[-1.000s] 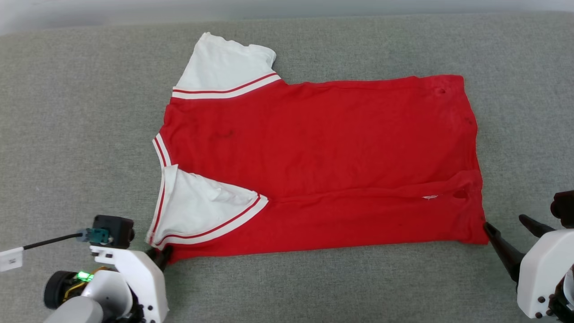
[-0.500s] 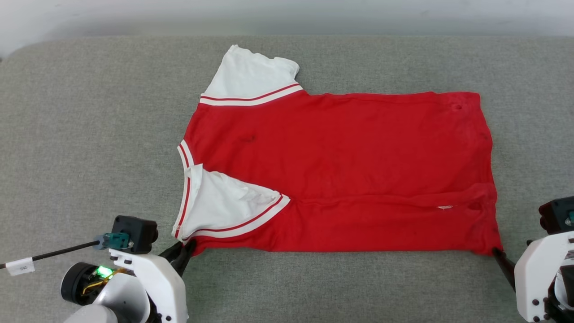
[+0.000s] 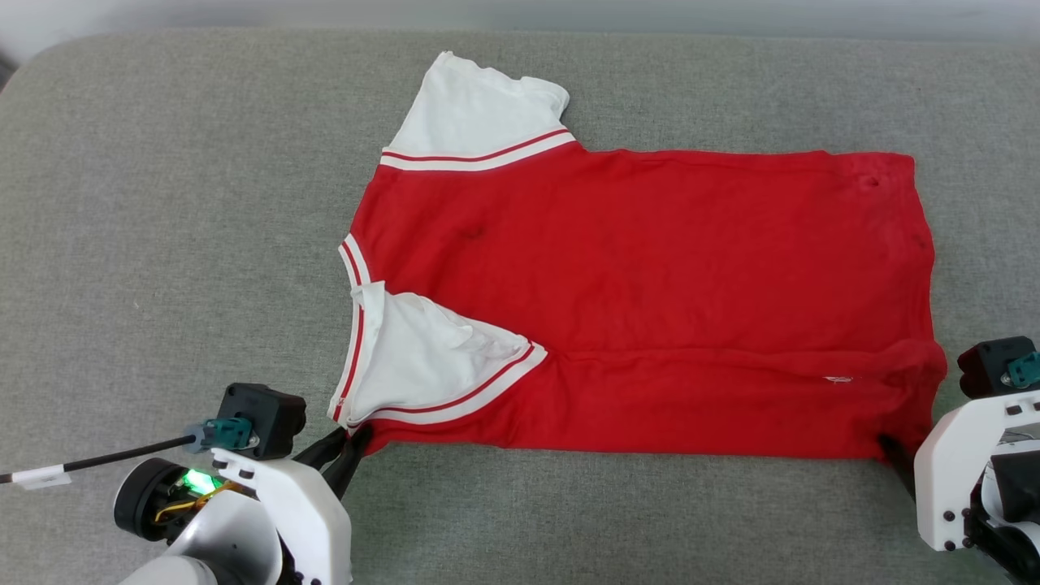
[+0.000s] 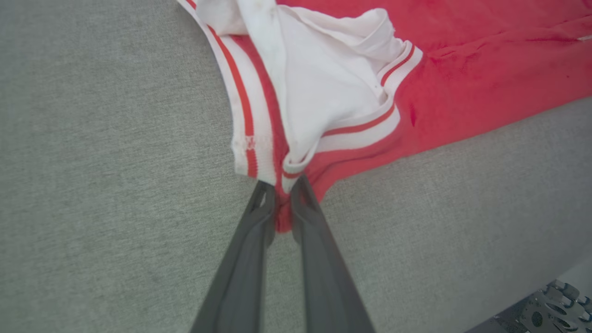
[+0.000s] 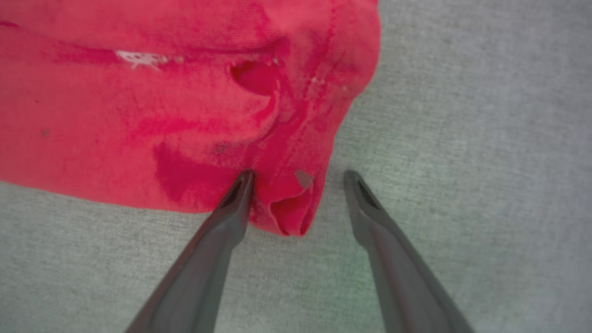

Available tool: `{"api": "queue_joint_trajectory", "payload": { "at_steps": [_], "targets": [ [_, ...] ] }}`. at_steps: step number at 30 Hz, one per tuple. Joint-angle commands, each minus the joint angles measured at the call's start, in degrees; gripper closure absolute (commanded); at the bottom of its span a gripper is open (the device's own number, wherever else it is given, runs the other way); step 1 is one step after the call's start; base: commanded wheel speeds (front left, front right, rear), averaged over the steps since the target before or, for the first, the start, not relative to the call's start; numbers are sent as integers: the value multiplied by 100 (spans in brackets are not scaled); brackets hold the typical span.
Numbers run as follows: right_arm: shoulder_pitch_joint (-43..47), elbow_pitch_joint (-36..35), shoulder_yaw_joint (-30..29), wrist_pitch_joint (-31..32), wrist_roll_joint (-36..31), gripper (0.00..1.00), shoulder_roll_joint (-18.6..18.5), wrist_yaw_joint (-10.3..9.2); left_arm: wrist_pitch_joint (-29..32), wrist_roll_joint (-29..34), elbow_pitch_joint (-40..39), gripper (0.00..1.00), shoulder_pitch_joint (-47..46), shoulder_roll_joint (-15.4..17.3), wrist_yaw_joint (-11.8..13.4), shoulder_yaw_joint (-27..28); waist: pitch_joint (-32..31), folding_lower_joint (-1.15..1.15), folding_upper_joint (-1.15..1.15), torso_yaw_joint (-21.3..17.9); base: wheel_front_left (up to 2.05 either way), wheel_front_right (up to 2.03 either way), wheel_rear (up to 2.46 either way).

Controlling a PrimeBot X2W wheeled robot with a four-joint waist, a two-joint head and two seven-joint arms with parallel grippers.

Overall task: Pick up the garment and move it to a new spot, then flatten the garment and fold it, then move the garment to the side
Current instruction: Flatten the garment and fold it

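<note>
Folding needs both near corners held — left gripper [image 4: 282, 185] pinches the white-sleeved red jersey T-shirt [image 3: 650, 268], flat on grey fabric surface [image 3: 162, 203]; right gripper [image 5: 299, 175], wide open astride its hem corner, should close first.

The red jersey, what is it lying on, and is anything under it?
The garment lies spread on a grey fabric surface, which shows all around it. Its near white sleeve is folded onto the red body. What is beneath the cloth is covered.
</note>
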Motion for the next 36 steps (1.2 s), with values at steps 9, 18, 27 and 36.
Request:
{"api": "queue_joint_trajectory", "payload": {
  "at_steps": [9, 18, 27, 36],
  "targets": [
    [92, 410, 160, -28, 204, 100, -252, -7, 177, 3, 110, 100, 56, 114, 1, -98, -203, 0, 0, -17, 0, 0, 0],
    [457, -146, -68, 254, 473, 100, -731, -6, 430, -77, 223, 100, 412, 389, -103, -331, -721, 0, 0, -172, 0, 0, 0],
    [1449, -917, -522, 700, 641, 100, -718, -6, 545, -219, 320, 100, 963, 451, -185, -653, -983, 0, 0, -311, 0, 0, 0],
    [1829, -800, -424, 664, 706, 100, -328, -5, 390, -264, 924, 100, 1048, 163, -390, -881, -1032, 0, 0, -376, 0, 0, 0]
  ]
}}
